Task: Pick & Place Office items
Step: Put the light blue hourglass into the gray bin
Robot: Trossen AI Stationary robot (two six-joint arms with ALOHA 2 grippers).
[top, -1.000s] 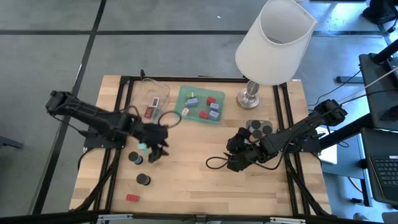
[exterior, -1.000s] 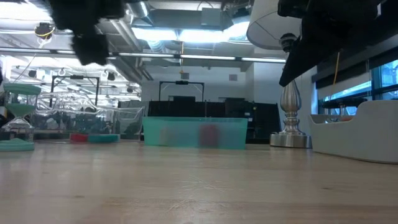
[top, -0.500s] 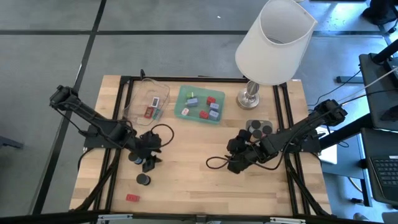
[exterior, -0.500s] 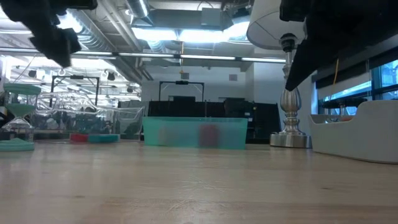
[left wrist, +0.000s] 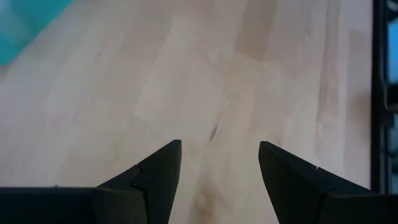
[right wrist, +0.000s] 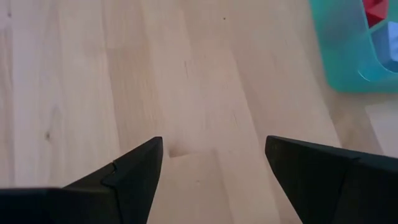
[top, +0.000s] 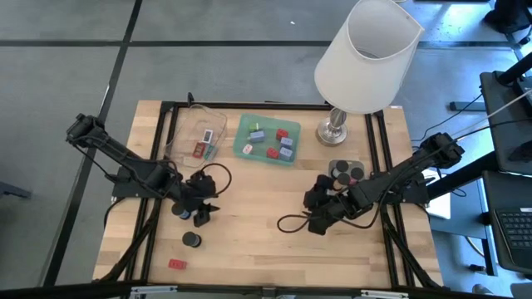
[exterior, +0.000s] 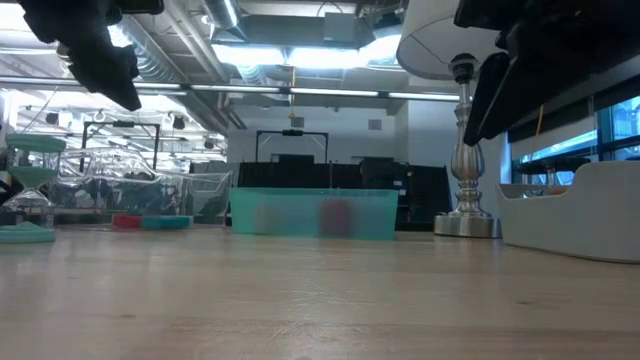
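Note:
My left gripper (top: 200, 216) (left wrist: 219, 144) hovers open above bare wood at the table's left-middle. A black round cap (top: 179, 210) lies just to its left, a second cap (top: 192, 240) lies nearer the near edge, and a flat red rectangle (top: 176, 264) rests by the near-left corner. My right gripper (top: 319, 221) (right wrist: 214, 140) is open above bare wood right of centre. In the low view a mint-green piece (exterior: 30, 190) stands at the far left. Red, lavender and blue blocks lie in the green tray (top: 246, 131).
A clear tray (top: 184, 133) holding a red piece sits left of the green tray. A grey tray (top: 334, 164) with black caps sits near the lamp base (top: 332, 130), and the big white shade (top: 366, 54) overhangs the far right. A cable loop (top: 291, 224) of my right arm hangs above the wood at centre.
My left gripper has moved toward the table's left and near edges, down beside the black cap, and now covers the spot where the mint-green piece showed from above. My right gripper has shifted slightly toward the near-right. No item has moved.

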